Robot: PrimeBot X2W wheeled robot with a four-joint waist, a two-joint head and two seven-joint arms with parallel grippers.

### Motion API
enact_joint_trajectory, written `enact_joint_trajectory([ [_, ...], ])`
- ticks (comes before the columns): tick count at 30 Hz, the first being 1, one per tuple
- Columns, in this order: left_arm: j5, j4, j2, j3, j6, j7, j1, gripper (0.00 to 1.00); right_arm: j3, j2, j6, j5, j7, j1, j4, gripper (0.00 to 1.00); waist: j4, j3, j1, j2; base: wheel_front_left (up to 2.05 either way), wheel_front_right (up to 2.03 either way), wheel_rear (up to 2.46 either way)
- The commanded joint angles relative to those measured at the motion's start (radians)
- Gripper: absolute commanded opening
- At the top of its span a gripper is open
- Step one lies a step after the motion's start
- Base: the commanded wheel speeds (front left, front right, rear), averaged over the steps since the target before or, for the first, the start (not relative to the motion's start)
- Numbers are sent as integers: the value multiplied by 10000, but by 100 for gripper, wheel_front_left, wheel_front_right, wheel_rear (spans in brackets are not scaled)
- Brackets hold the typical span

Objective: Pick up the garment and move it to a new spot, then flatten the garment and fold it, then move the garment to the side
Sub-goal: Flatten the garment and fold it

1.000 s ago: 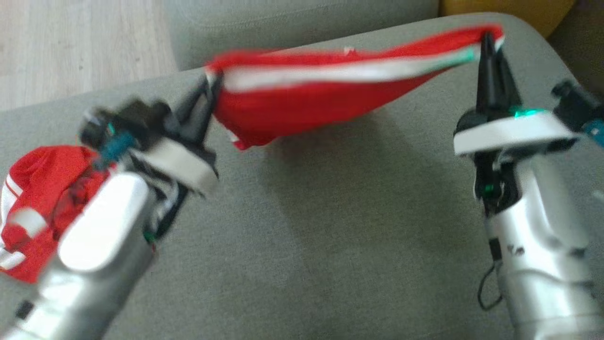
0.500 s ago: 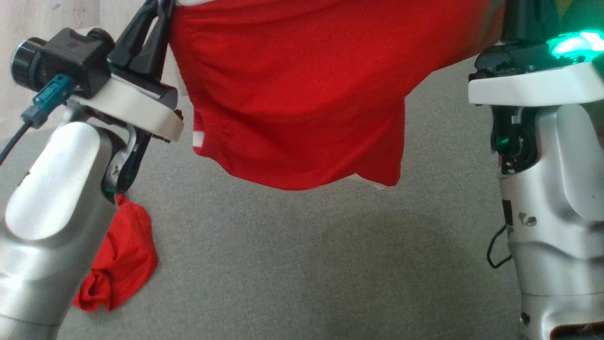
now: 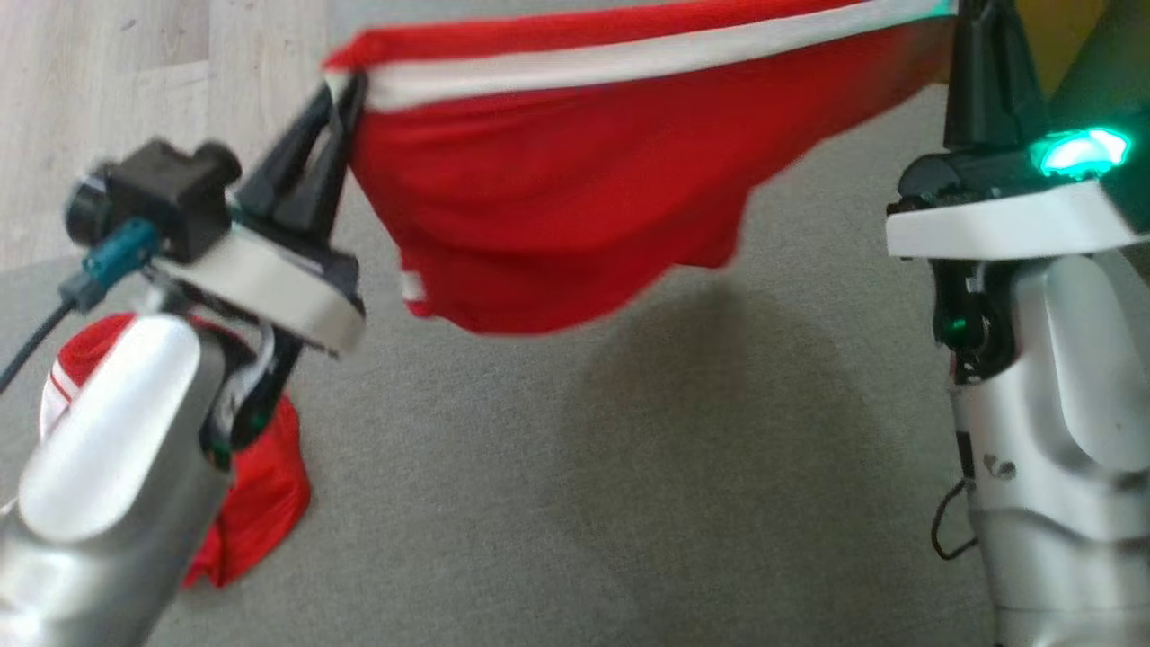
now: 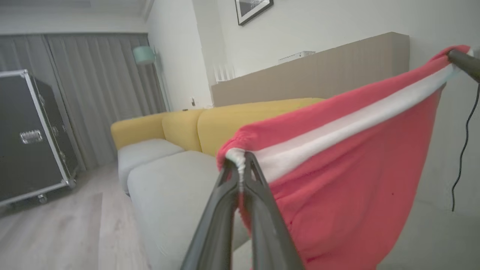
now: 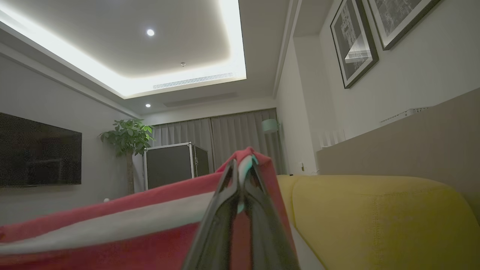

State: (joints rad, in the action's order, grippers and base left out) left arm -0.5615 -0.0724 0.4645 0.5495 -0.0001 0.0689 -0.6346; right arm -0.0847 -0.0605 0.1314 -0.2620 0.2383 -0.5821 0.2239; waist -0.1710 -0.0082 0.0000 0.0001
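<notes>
A red garment (image 3: 557, 207) with a white band along its top edge hangs stretched in the air above the grey sofa seat (image 3: 575, 485). My left gripper (image 3: 346, 90) is shut on its left corner. My right gripper (image 3: 970, 18) is shut on its right corner, at the top edge of the head view. In the left wrist view the fingers (image 4: 242, 176) pinch the white band of the garment (image 4: 337, 180). In the right wrist view the gripper (image 5: 243, 168) clamps the red cloth (image 5: 112, 228). The cloth's lower edge hangs clear of the seat.
A second red and white garment (image 3: 260, 485) lies crumpled on the seat at the left, partly behind my left forearm. Wooden floor (image 3: 108, 108) lies beyond the seat's far left edge. A yellow sofa (image 4: 210, 123) stands behind, and a black case (image 4: 30, 135) stands on the floor.
The held garment has been lifted higher, and its white band now shows in the head view. Both arms still hold their corners. The head view itself has shifted.
</notes>
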Motion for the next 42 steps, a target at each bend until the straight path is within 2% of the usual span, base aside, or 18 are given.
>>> enact_joint_trajectory([
  [1,-265,539,457,-586,46,139,-352,0,-74,103,-7,79,-55,-210,-527,0,47,68,0,-1,0,0,0],
  [7,-365,1188,838,-819,227,610,-485,0,358,103,-7,142,-781,-132,-943,0,190,603,0,-1,0,0,0],
  [12,-387,512,849,-610,-285,1207,-1637,0,672,103,-7,20,-1555,-1307,-398,0,245,1752,0,-1,0,0,0],
  [18,204,-1615,471,-325,-925,966,-4343,0,859,-60,-7,326,-1358,-4171,1606,0,291,3339,0,-1,0,0,0],
  [23,835,-3536,-39,-232,-1100,-291,-6578,0,1073,-136,-7,835,-291,-6603,3624,0,273,4222,0,-1,0,0,0],
  [26,956,-4626,-452,82,-1203,-940,-7274,0,827,-163,-7,1181,-46,-7340,4879,0,289,4562,0,-1,0,0,0],
  [30,849,-5716,-890,867,-1291,-1727,-7391,0,187,-263,-7,1520,58,-7378,6501,0,326,4815,0,-1,0,0,0],
  [33,572,-6180,-1073,1803,-1300,-2362,-7021,0,-399,-453,-7,1705,21,-7010,7660,0,377,4858,0,-1,0,0,0],
  [37,315,-6461,-1005,2862,-1302,-2799,-6531,0,-999,-713,-7,1733,-233,-6615,8649,0,452,4781,0,-1,0,0,0],
  [42,-346,-6452,-734,4124,-1304,-3160,-5498,0,-1979,-1140,-7,1197,-781,-6018,9609,0,554,4353,0,-1,0,0,0],
])
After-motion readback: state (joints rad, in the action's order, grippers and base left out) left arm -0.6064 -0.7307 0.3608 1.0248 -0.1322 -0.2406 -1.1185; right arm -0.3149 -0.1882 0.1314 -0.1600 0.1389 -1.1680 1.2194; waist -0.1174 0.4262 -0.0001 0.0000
